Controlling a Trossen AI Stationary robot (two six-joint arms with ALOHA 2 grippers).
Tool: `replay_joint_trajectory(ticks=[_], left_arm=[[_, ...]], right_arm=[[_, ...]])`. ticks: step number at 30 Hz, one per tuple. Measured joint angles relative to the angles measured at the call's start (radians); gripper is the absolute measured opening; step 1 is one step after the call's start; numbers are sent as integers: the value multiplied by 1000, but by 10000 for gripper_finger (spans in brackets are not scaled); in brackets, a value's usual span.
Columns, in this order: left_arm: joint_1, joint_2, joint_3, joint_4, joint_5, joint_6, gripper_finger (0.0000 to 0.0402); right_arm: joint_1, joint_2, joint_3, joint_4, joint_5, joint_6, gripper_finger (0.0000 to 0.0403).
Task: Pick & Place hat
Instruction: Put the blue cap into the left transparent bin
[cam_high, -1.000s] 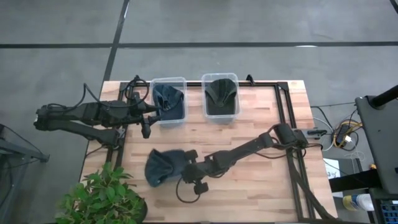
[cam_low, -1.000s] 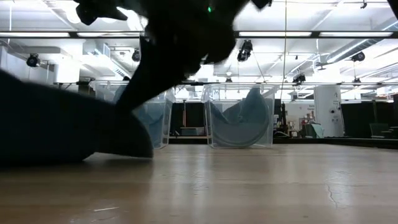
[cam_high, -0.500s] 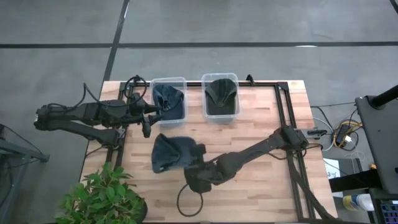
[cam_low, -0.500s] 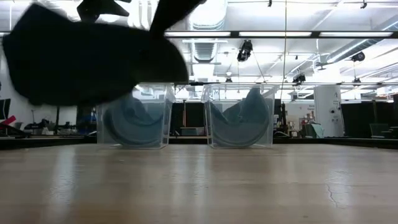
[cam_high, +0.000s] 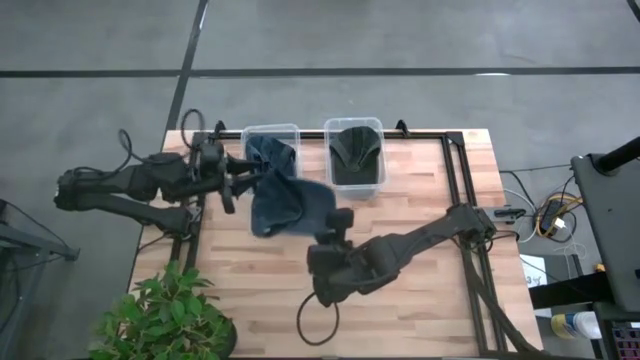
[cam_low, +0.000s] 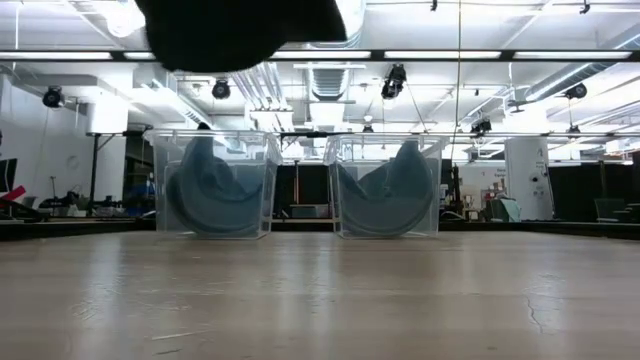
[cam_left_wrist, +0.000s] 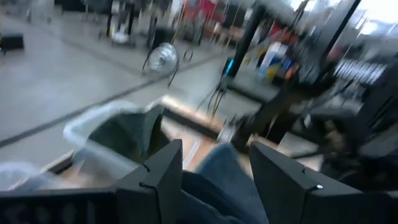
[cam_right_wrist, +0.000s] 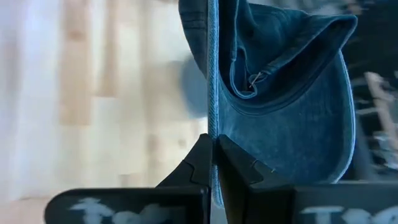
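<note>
The right gripper has its fingers pinched on the brim edge of the blue denim hat, holding it in the air above the wooden tabletop, just near of the left clear plastic bin. That bin and the right clear plastic bin each hold a hat. The left gripper, fingers spread, is rising at the left bin's near left, by the held hat.
</note>
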Motion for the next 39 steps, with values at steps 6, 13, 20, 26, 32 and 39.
replay_joint_trajectory(ticks=[6, 13, 20, 26, 32, 39], left_arm=[[0, -35, 1, 145, 59, 16, 181], [0, -36, 1, 157, 103, -38, 181], [0, -16, 0, 187, 192, -21, 181], [0, 34, 0, 206, 206, -14, 181], [0, 94, -1, 220, 204, -83, 181], [0, 155, 0, 418, 184, -110, 181]], right_arm=[[-13, -10, 9, -58, 214, 13, 8], [-40, -10, 11, -51, 515, -48, 8], [-78, -10, 11, 39, 735, -202, 8], [-125, -10, 11, 133, 735, -316, 8], [-130, -10, 11, 227, 735, -458, 8], [-136, -11, 11, 430, 736, -673, 8]])
